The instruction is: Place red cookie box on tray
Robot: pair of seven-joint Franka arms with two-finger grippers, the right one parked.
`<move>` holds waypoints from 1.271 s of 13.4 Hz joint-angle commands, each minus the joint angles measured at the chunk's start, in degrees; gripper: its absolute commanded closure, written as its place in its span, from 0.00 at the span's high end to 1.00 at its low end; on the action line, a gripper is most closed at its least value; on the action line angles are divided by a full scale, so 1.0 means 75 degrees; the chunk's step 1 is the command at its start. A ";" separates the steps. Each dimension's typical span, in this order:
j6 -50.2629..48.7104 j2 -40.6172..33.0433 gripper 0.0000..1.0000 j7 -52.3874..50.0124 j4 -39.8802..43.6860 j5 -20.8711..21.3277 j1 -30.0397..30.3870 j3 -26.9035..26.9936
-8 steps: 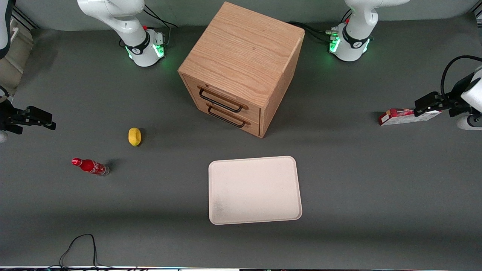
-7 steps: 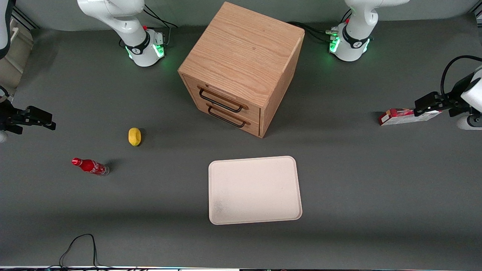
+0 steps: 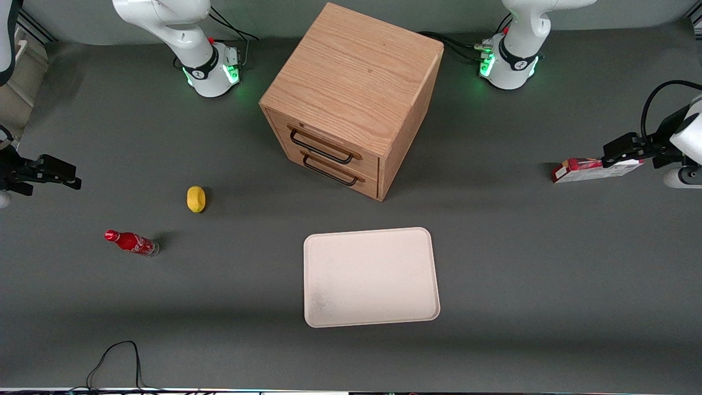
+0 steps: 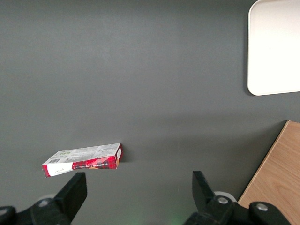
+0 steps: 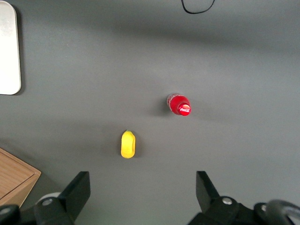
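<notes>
The red cookie box (image 3: 587, 170) lies flat on the grey table toward the working arm's end; in the left wrist view the box (image 4: 84, 160) shows a red side face and a white top. My left gripper (image 3: 622, 151) hovers above the box's white end, open, with nothing between its fingers (image 4: 73, 194). In the wrist view the gripper (image 4: 138, 197) has its fingers spread wide, and the box lies just ahead of one of them. The cream tray (image 3: 371, 276) sits flat near the table's middle, nearer the front camera than the box; one corner of the tray (image 4: 274, 51) shows in the wrist view.
A wooden two-drawer cabinet (image 3: 351, 99) stands between the tray and the arm bases, its corner (image 4: 276, 173) near my gripper's view. A yellow lemon (image 3: 196, 198) and a small red cola bottle (image 3: 131, 242) lie toward the parked arm's end. A black cable (image 3: 115, 359) loops at the front edge.
My left gripper has not moved in the front view, staying over the cookie box's white end. The box and tray have not moved.
</notes>
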 commanded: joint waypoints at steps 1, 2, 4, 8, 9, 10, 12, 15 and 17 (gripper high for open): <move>-0.0170 -0.0093 1.00 -0.0116 -0.0064 0.0137 -0.0012 0.0008; -0.0194 -0.0128 1.00 -0.0104 -0.0099 0.0184 0.0000 0.0008; -0.0148 -0.0443 1.00 -0.0104 -0.0496 0.0231 0.0000 0.0008; -0.0007 -0.1322 1.00 -0.0139 -0.1597 0.0419 0.0198 0.0031; 0.0121 -0.1579 1.00 -0.0139 -0.1948 0.0419 0.0443 0.0020; 0.0366 -0.1918 1.00 -0.0139 -0.2404 0.0419 0.0631 0.0020; 0.0904 -0.2714 1.00 -0.0093 -0.3504 0.0419 0.1006 0.0031; 0.1177 -0.3467 1.00 0.0024 -0.4492 0.0419 0.1662 0.0055; 0.1212 -0.3551 1.00 0.0980 -0.4588 0.0419 0.2061 0.0369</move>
